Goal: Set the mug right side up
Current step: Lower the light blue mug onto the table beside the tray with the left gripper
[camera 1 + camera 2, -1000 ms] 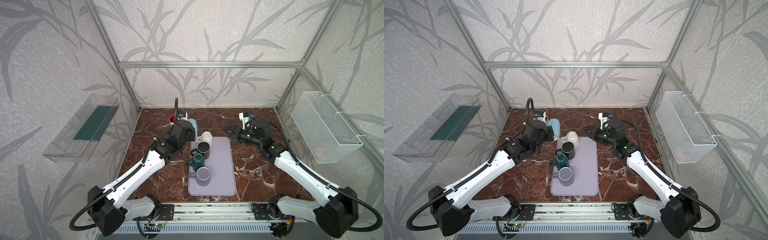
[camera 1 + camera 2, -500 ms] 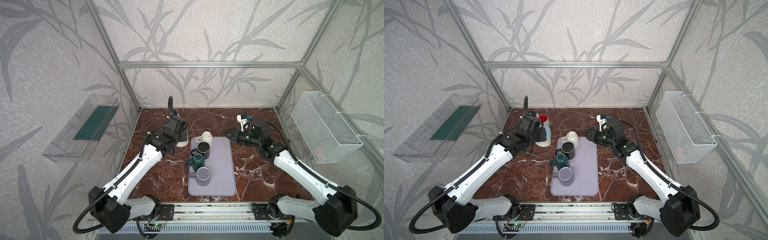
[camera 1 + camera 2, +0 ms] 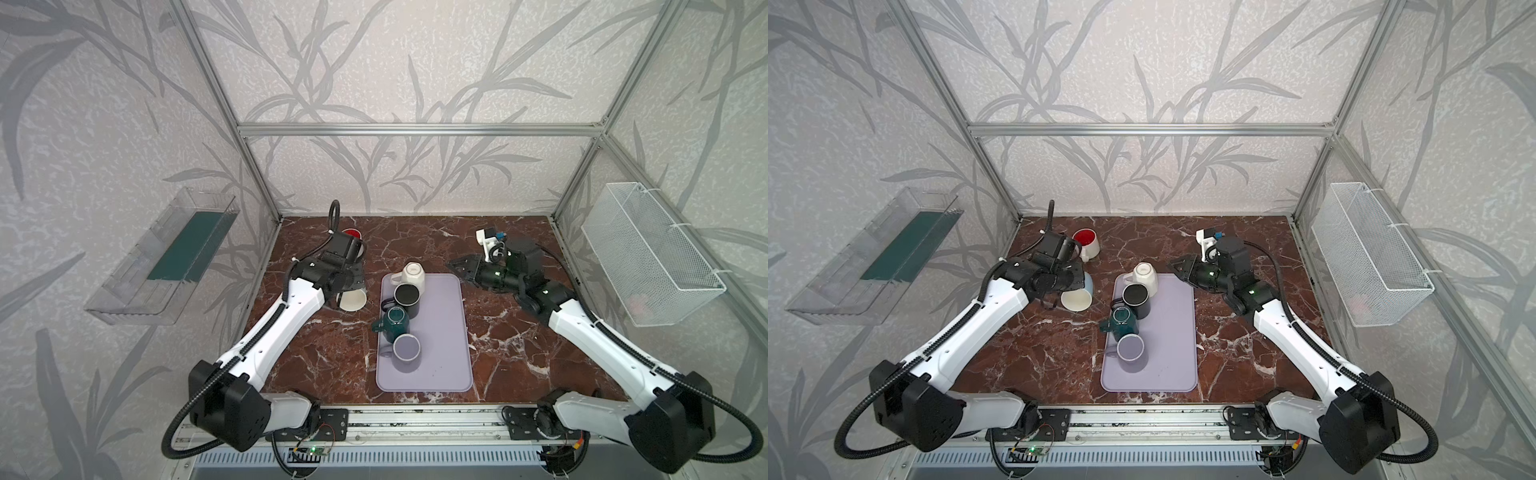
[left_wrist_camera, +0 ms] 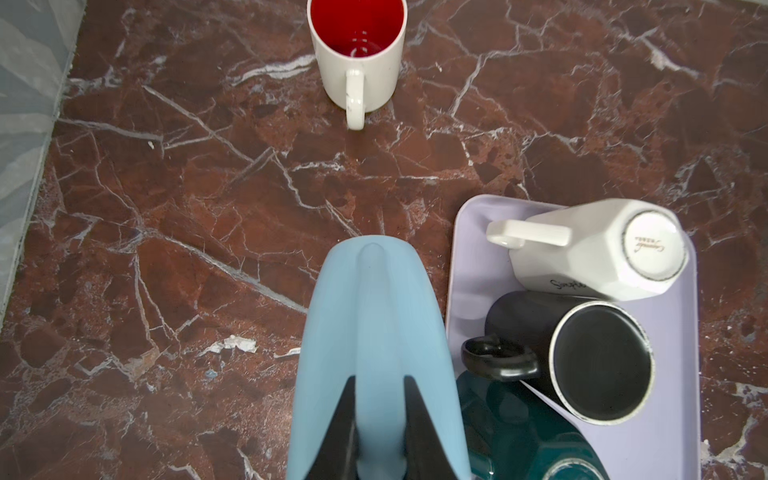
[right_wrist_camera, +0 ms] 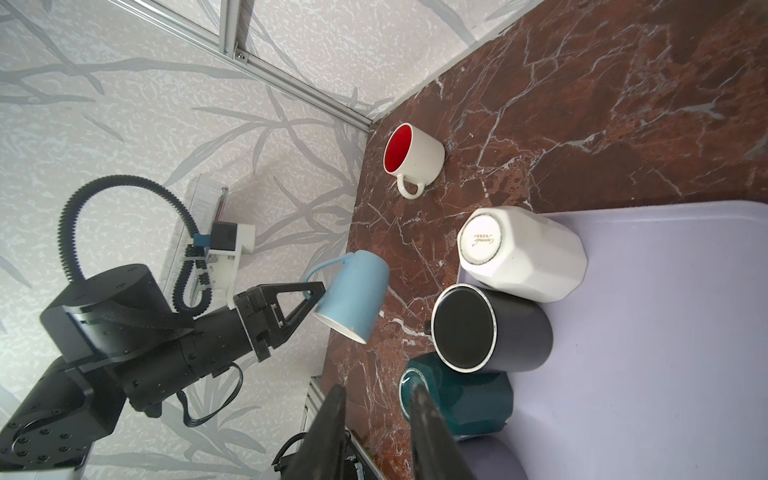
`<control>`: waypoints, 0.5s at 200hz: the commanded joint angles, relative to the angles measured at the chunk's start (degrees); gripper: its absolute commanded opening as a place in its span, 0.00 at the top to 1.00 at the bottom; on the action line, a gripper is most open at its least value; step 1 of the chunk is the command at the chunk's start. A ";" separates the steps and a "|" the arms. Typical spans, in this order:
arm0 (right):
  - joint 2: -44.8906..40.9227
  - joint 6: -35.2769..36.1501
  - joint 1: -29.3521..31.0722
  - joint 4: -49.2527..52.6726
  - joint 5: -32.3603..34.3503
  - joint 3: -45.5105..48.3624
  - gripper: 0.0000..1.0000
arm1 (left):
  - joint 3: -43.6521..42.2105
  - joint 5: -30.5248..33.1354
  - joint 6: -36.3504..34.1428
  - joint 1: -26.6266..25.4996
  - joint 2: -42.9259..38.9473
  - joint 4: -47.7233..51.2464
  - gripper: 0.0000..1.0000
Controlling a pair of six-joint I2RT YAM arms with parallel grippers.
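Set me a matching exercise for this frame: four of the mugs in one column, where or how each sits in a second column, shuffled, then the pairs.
1. blue mug
2. red-lined mug
3. white faceted mug
4. lilac mug

A. base showing, at the far corner of the mat
B. upright on the bare marble table
C. on the mat, at the end nearest the robot's bases
D. tilted, handle in the left gripper

Pairs: 1-D, 2-B, 3-A, 4-C

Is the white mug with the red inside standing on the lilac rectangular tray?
No, the white red-lined mug stands upright on the brown marble table, clear of the lilac tray.
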State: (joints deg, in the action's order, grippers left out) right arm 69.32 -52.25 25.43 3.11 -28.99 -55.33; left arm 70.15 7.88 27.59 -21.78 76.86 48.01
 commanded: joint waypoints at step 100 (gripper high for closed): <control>-2.34 0.22 -3.62 0.76 -3.39 2.39 0.72 | 8.37 -4.75 -2.67 4.08 11.06 13.06 1.00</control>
State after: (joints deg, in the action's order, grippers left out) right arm 68.84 -52.29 22.61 3.40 -30.74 -54.00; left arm 73.10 2.68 26.22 -18.57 86.65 55.68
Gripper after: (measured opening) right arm 0.280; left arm 0.151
